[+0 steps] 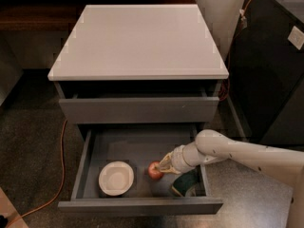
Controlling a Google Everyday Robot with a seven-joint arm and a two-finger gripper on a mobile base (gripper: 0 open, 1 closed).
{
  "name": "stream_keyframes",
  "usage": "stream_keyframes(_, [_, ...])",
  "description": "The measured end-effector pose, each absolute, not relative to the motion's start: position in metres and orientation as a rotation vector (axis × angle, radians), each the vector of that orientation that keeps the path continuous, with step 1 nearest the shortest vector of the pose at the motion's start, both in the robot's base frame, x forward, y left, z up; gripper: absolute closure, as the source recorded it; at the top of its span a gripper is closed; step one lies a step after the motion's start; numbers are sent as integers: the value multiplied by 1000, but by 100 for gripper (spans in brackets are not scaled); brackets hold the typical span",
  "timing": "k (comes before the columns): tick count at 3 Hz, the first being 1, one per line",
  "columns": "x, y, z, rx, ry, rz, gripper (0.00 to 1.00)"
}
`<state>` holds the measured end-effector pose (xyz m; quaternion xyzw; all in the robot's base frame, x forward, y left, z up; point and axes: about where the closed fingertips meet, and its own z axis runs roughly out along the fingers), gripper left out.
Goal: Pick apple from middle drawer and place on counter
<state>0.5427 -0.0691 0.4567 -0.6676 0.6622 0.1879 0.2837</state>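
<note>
From my seat, the apple (154,170) lies on the floor of the open middle drawer (81,165), right of centre and toward the front. The gripper (165,166) is down inside the drawer, and the apple sits at its 9 o'clock, right against its tip. The two look to be touching. Whether the gripper is clamped on the apple or merely set against it, I cannot tell, because its tip merges with the fruit's right edge.

The arm (237,151) comes in from 3 o'clock over the drawer's right wall and is cut off at the right edge of the view. It hides the back right corner of the drawer. At the apple's 4 o'clock I see a dark sponge (186,186), partly under the wrist, so I can make out only its front part.

The drawer holds three things: the apple, the sponge, and a white bowl (116,178) at the apple's 9 o'clock. The bowl stands apart from the apple and looks to have nothing in it.

At 12 o'clock above the open drawer, the upper drawer (137,109) is pulled out a little, its inside in shadow. The white counter (137,37) tops the cabinet. An orange cable (61,165) runs along the floor at the cabinet's 9 o'clock.
</note>
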Motion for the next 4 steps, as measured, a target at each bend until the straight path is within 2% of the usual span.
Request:
stream_keyframes(2, [547,-62,448,-1769,1809,523,0])
stream_keyframes(4, [564,-58,430,-1732,1897,512,0])
